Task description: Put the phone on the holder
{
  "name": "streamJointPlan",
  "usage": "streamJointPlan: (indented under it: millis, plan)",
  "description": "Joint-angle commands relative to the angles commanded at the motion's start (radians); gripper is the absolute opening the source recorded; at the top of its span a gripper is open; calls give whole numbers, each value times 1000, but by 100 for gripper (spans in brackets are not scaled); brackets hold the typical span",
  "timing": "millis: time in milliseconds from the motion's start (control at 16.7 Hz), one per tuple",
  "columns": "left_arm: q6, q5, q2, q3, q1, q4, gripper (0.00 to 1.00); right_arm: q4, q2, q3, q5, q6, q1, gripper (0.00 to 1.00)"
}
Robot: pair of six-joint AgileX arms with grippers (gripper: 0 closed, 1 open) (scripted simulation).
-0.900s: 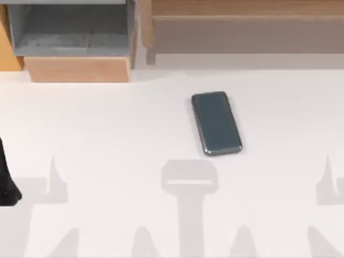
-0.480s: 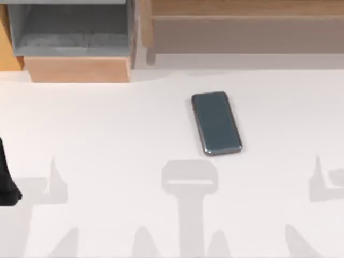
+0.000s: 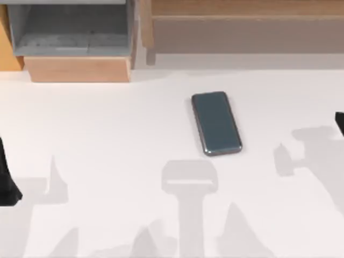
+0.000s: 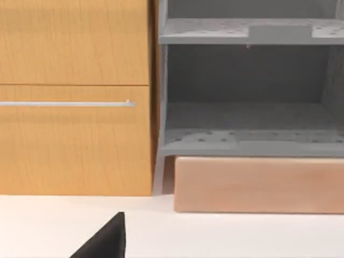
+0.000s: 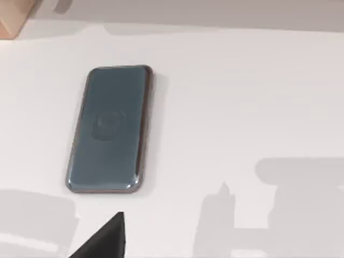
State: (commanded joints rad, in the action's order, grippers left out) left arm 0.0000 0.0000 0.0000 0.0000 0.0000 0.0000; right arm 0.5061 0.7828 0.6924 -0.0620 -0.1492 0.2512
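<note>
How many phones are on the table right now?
1. The phone lies flat on the white table, a little right of centre in the top view, short of the shelf unit. More could lie outside the views.

Phone point(image 3: 216, 123): flat on white table point(image 3: 107, 140), bare tabletop on every side | behind phone, far-left: grey shelf unit point(image 3: 70, 27) over wooden block point(image 3: 78, 69) | directly behind: wooden rail point(image 3: 242, 27)

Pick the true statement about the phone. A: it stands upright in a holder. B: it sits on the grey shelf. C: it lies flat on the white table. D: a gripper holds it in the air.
C: the phone lies flat on the white table, with nothing touching it.
</note>
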Motion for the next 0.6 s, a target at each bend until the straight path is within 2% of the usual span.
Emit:
streamJointPlan:
  millis: [600]
  plan:
    - [0,0,0,0,0,0,100,670,1121,885,43,-129,198,100]
